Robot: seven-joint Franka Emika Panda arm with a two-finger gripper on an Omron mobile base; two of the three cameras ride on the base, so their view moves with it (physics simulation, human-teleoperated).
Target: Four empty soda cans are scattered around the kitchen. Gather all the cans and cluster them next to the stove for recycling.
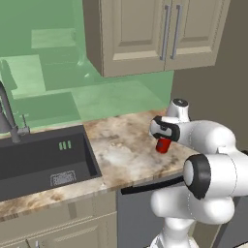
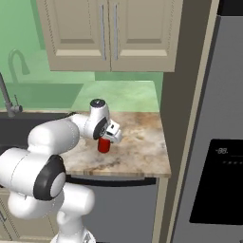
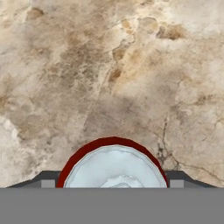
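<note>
A red can (image 2: 103, 145) was upright at the counter (image 2: 142, 147), directly beneath the gripper (image 2: 107, 138), which hung over it pointing straight down. From the hand view the can's silver top (image 3: 116, 168) sat centred between the two dark fingertips (image 3: 43, 180), one on either side of the rim. Whether the pads were already pressing the wall could not be made out; the jaws stood about as wide as the can, so the hold was either just made or just short of it. Whether the can's base rested on the stone or was lifted clear of it could not be made out either.

The sink (image 1: 43, 160) lay well off to the gripper's left, and cabinets (image 2: 107, 33) hung above and behind it. No stove appeared near the hand.

As an empty drinks can, it was probably very light and thin-walled: stiff enough along its length, but easily dented by a hard squeeze across the middle. Its painted side was likely smooth and a little slippery. The soundest hold seemed to be across the upper body just under the rim, where the shoulder stiffens the wall, with the fingers square on opposite sides and only modest force. Being so light, it could tip or skate on the polished stone if one finger met it first.
</note>
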